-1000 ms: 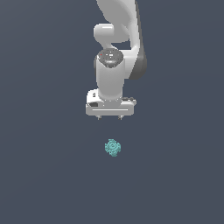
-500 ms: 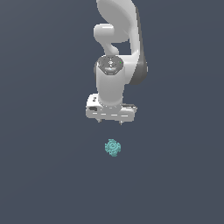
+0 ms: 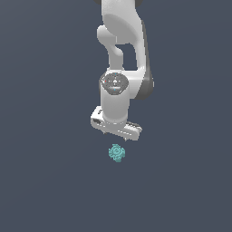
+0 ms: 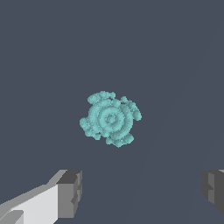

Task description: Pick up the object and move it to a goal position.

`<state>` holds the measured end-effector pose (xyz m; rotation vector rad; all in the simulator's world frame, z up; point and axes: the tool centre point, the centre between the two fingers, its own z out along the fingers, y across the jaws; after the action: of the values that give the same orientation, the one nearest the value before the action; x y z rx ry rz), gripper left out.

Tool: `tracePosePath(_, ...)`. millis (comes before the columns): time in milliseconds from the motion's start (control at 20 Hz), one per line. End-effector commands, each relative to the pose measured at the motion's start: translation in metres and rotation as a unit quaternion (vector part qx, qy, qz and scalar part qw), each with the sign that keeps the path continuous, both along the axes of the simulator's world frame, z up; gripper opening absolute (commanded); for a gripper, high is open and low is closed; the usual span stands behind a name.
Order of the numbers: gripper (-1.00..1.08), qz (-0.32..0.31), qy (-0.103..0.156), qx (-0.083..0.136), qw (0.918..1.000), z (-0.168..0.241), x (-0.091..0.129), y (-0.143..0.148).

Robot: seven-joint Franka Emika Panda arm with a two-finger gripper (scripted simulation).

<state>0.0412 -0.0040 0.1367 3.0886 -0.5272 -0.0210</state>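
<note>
One white Franka Panda arm [image 3: 121, 41] filled the upper centre of the exterior view, reaching down out of the top edge over a plain dark slate floor [image 3: 41, 181] that ran to every border of the picture. Its gripper [image 3: 116, 132] hung a little below mid-frame, pointed downward, its crossbar tilted so the end toward the exterior view's right sat lower.

In the wrist view the gripper's jaws stood wide apart, one grey fingertip [image 4: 70, 193] showing in the lower left corner and the other at the lower right edge, with nothing held between them.

The object [image 3: 117, 152], a tiny teal gear-like piece with a round centre and knobbly lobes, lay on the floor just below the gripper in the exterior view, slightly below the picture's centre. It was apart from the fingers and untouched. The wrist view placed the object [image 4: 110, 118] near mid-frame, above the gap between the two fingertips rather than inside it.

Judged from these views, the task was at its approach stage: the arm was lined up closely over the piece, but descent, closing on it, the lift and the carry to the goal all remained. No goal marker was visible in either view, so the distance left to travel could not be told.
</note>
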Motion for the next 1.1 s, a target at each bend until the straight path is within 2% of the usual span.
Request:
tracePosePath(0,1.0,-0.035,-0.002,0.001,0.9994,-0.009,0.009,0.001)
tracePosePath(550,1.0,-0.146,-0.006,0.002,0.9892,-0.039,0.035,0.007)
tracePosePath(1050,1.0,-0.171,-0.007,0.002,0.9852,-0.047,0.04,0.008)
